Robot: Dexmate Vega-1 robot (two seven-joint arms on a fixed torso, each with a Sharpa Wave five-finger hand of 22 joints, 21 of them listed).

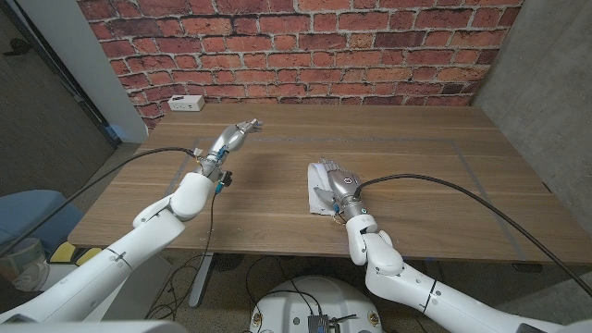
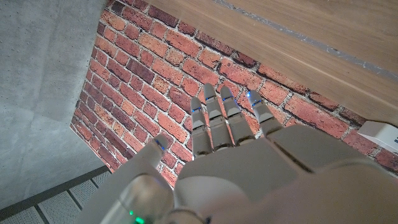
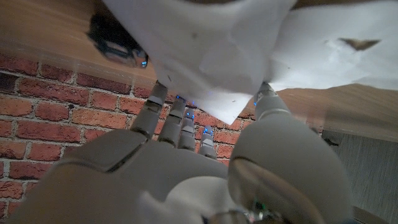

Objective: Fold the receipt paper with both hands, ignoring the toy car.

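Note:
The white receipt paper [image 1: 317, 192] lies crumpled on the wooden table [image 1: 416, 185], near the front middle. My right hand [image 1: 339, 183] is on top of it. In the right wrist view a raised flap of the receipt paper [image 3: 211, 43] covers the fingertips [image 3: 155, 99], and the thumb [image 3: 273, 109] meets it from the other side, but the flap is not yet pinched. My left hand [image 1: 233, 137] hovers over the table's back left, well apart from the paper. Its fingers [image 2: 214, 118] are stretched out straight and hold nothing.
A white box [image 1: 187, 103] sits at the table's back left by the brick wall [image 1: 305, 46] and also shows as the white box [image 2: 380, 134]. A dark blurred object [image 3: 115, 40] sits on the table beyond the paper; I cannot tell what it is.

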